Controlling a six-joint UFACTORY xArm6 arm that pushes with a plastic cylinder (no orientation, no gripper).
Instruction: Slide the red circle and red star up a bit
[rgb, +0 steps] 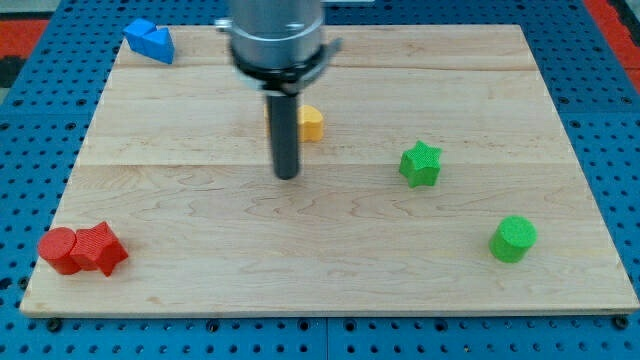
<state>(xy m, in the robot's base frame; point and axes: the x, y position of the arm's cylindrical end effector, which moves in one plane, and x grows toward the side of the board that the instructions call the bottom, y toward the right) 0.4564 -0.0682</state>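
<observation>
Two reds, red circle (58, 249) touching red star (100, 248); my tip (287, 176) well apart

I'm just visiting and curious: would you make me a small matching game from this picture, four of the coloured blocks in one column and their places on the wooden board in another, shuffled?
Blocks:
1. red circle block
2. blue block
3. green star block
4. green cylinder block

Places:
A. top-left corner of the view
B. right of centre
C. bottom-left corner, touching the red star block
D. lower right

Pairs: 1-C, 2-A, 3-B, 4-D

My tip stands mid-board, just below the yellow block.
</observation>
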